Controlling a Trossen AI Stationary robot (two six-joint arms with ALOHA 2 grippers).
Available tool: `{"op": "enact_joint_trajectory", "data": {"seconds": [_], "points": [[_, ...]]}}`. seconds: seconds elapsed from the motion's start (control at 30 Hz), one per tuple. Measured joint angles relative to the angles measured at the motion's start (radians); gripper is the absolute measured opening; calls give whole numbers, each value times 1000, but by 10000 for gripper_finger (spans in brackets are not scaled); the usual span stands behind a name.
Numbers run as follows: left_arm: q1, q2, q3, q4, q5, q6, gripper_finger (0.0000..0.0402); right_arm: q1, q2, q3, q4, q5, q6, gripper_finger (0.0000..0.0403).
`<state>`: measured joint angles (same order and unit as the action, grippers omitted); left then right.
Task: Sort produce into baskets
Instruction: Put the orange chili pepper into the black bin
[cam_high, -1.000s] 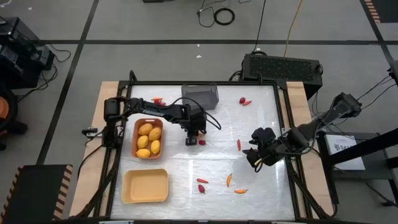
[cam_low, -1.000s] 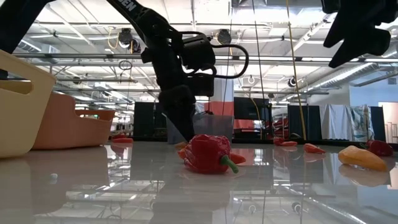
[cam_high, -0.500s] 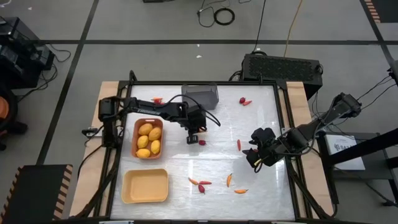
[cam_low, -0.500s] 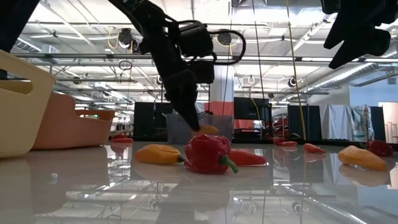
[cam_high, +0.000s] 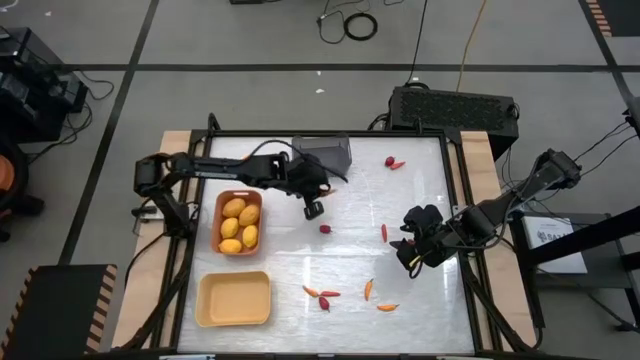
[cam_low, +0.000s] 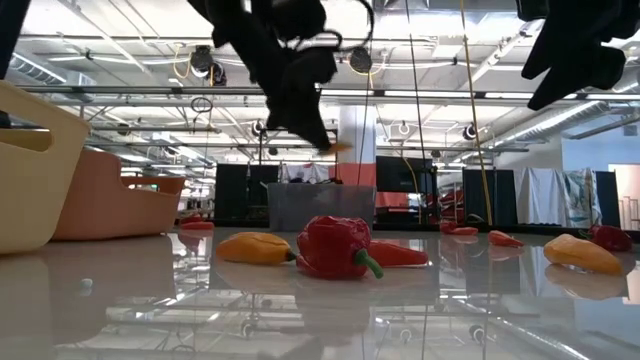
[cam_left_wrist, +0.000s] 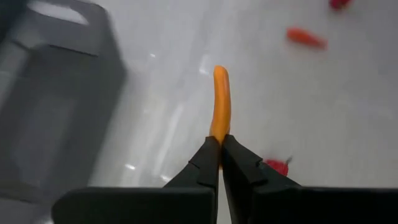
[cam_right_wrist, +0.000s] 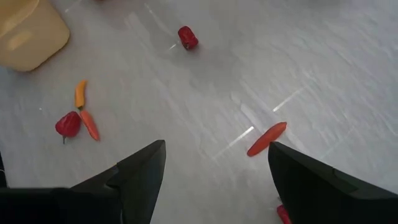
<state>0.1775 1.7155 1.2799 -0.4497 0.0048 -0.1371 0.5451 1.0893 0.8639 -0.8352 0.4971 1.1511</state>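
Note:
My left gripper (cam_high: 313, 209) hangs above the table just near-side of the grey bin (cam_high: 322, 155), shut on a thin orange carrot-like stick (cam_left_wrist: 220, 99). The stick also shows in the low view (cam_low: 340, 147). The bin shows in the left wrist view (cam_left_wrist: 50, 93). The orange-brown tray (cam_high: 222, 198) holds several yellow oval fruits (cam_high: 240, 222). The pale yellow tray (cam_high: 233, 298) stands at the near left. My right gripper (cam_high: 410, 252) is open and empty at the right, above the table (cam_right_wrist: 214, 180). My left gripper pinches one end of the orange stick (cam_left_wrist: 217, 129) between its two fingertips. The fingers slant down, and the stick runs on past them along their line. The stick is lifted clear of the table.
Loose pieces lie on the white table: a red one (cam_high: 325, 228) by the left gripper, a red stick (cam_high: 384, 233), a cluster (cam_high: 322, 295) with two orange pieces (cam_high: 368, 289) near the front, and red ones (cam_high: 395, 162) at the back. A red pepper (cam_low: 335, 247) fronts the low view.
My left gripper has risen from the table with the orange stick shut in its fingertips and has moved a little toward the far edge and the grey bin. The stick is now lifted clear. The red piece beside it stays on the table.

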Motion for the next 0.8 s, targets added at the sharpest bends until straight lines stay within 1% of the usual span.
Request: {"op": "enact_joint_trajectory", "data": {"seconds": [0.17,0.37,0.6,0.8], "points": [[19,-44,0,-2,-88,-46,13,0,0,0,1,0,-15,276],[114,-44,0,-1,-175,-41,13,-1,0,0,1,3,-15,276],[237,-26,1,33,-164,-42,13,-1,0,0,2,3,-11,276],[262,-25,0,24,-156,-41,20,-1,0,0,17,4,-11,276]]}}
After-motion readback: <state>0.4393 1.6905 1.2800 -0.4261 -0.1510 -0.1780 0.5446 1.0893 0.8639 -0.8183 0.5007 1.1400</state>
